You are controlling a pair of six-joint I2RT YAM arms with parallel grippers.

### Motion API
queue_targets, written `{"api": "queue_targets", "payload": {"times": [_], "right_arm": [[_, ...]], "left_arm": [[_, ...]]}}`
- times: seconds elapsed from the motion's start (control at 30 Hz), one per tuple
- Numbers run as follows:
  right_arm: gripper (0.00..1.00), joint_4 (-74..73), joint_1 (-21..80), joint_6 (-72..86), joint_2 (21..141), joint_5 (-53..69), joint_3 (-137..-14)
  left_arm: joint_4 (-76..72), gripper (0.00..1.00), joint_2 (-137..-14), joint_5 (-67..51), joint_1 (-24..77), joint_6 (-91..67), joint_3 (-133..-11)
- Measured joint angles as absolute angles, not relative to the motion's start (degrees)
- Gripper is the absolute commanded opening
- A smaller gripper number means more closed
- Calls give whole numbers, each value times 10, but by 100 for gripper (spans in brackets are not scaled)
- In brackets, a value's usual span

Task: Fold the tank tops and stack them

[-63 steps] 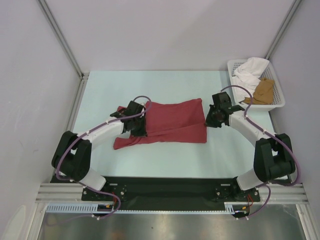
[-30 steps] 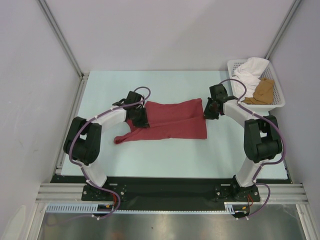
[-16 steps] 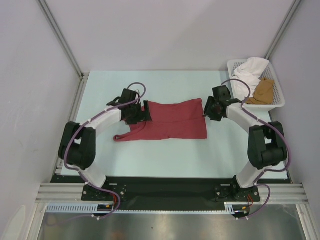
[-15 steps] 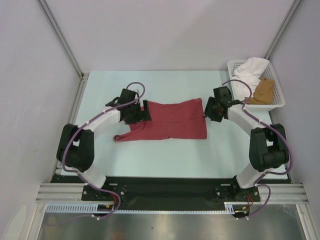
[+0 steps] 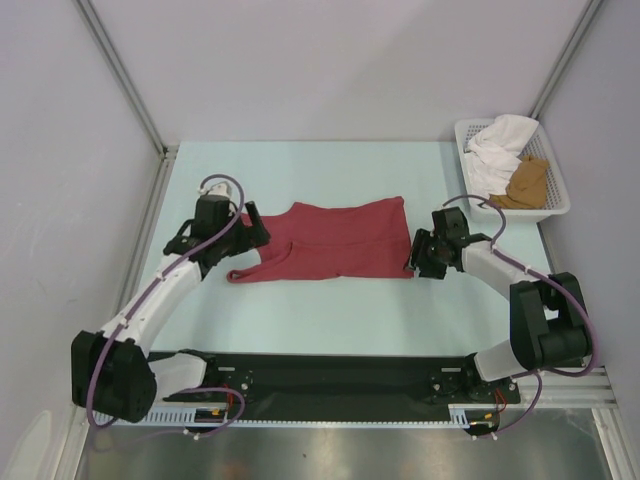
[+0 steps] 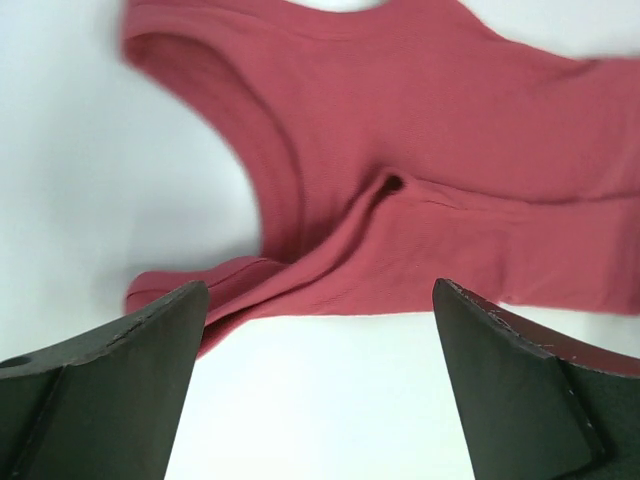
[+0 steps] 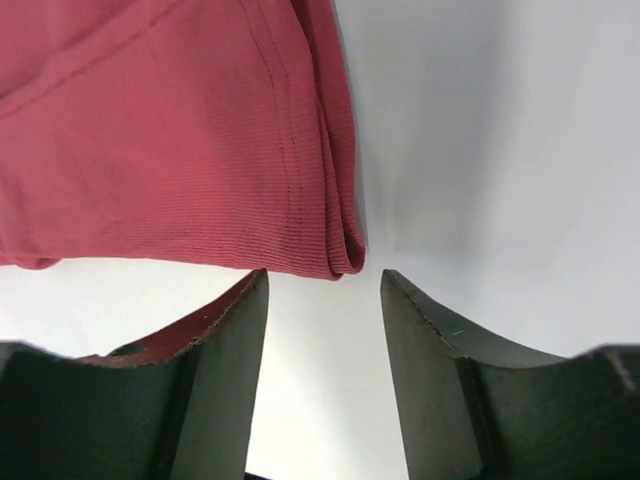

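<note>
Left wrist view first: left gripper (image 6: 318, 300) spread wide and holding nothing, just short of the strap end of the dark red tank top (image 6: 420, 150). In right wrist view, right gripper (image 7: 322, 280) parted too, only bare table (image 7: 450, 120) between the jaws, doubled hem corner of the top lying just ahead of them. From top external, garment flat in the middle of the frame, apparently folded once along its length, one strap loop sticking out at lower left. Probably only the first fold done. Left to do: fold it shorter, then fetch the tan-brown tank top (image 5: 527, 180) from the white basket (image 5: 465, 130) at upper right, beside a white cloth (image 5: 505, 140), fold and stack. Plenty of free table below the garment and to its left. Side walls (image 5: 60, 200) near on both edges, basket just up and right of the right gripper.
</note>
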State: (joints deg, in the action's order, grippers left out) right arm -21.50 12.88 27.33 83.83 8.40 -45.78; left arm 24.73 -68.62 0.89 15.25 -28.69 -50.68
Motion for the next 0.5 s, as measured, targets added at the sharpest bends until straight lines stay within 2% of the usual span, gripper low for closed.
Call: {"api": "queue_targets", "payload": {"times": [0.17, 0.23, 0.27, 0.3, 0.5], "right_arm": [[41, -197, 129, 273, 838, 98, -429], [34, -193, 129, 273, 839, 100, -424], [23, -193, 129, 272, 839, 99, -423], [0, -191, 129, 270, 840, 99, -423], [0, -190, 128, 272, 843, 77, -423]], "left_arm": [[246, 100, -619, 3, 93, -312, -440], [246, 100, -592, -7, 71, -322, -419], [246, 100, -583, -12, 63, -327, -413], [246, 100, -575, -18, 53, -332, -408], [247, 100, -544, -34, 16, -352, -373]]}}
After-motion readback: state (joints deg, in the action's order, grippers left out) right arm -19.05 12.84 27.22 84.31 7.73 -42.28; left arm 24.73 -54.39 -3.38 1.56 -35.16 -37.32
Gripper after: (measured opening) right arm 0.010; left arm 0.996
